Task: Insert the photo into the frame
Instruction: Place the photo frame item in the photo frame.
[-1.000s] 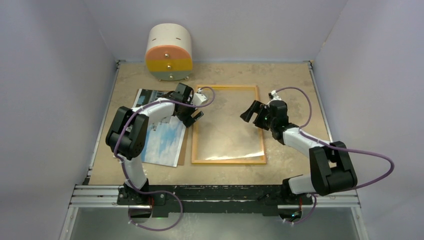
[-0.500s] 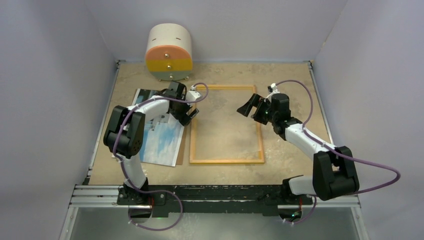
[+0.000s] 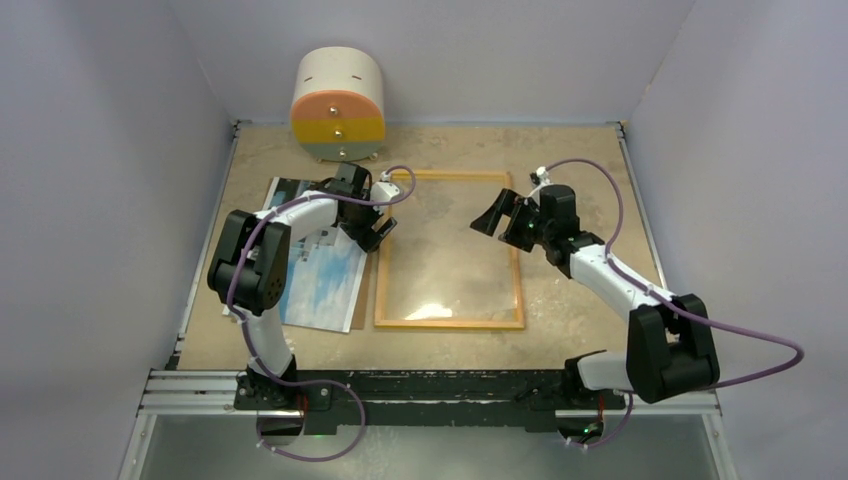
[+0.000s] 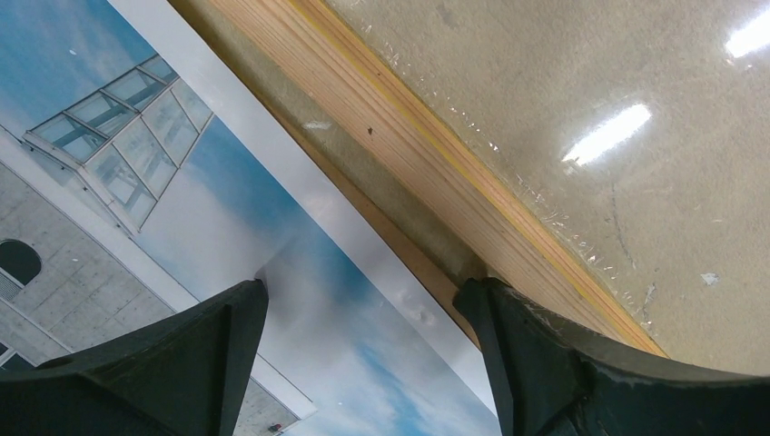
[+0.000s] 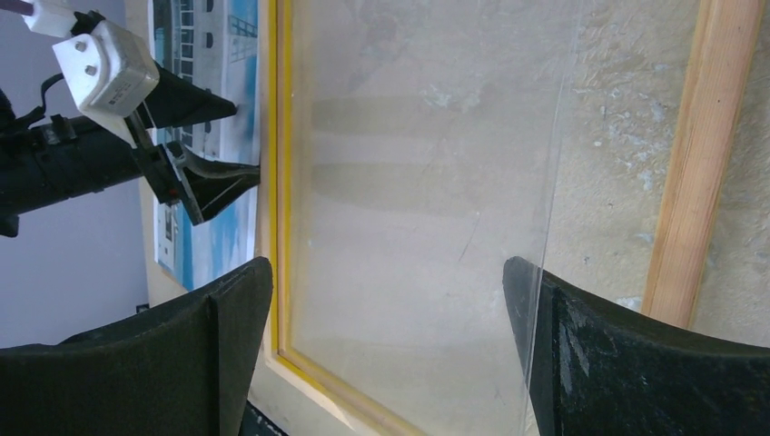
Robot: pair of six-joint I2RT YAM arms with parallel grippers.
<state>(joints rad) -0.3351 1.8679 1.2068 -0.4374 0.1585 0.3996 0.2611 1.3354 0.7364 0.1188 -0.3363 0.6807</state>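
The frame (image 3: 470,324) lies flat mid-table with its light wood side up and a clear pane (image 3: 445,260) in its opening. The photo (image 3: 325,285), sky and building face up, lies just left of it. My left gripper (image 3: 377,232) is open low over the photo's right edge beside the frame's left rail. In the left wrist view its gripper (image 4: 363,291) straddles the photo (image 4: 163,182), one finger against the frame (image 4: 399,118). My right gripper (image 3: 492,228) is open with a finger under the pane's raised right edge. In the right wrist view the gripper's right finger props up the tilted pane (image 5: 418,182).
A round drawer unit (image 3: 337,105) with orange, yellow and green fronts stands at the back left. A brown backing sheet (image 3: 367,300) shows under the photo's right edge. Grey walls close in the left, right and back sides of the table.
The frame has slid a little to the left. My left gripper moved back and left to the frame's left rail. My right gripper moved back and left.
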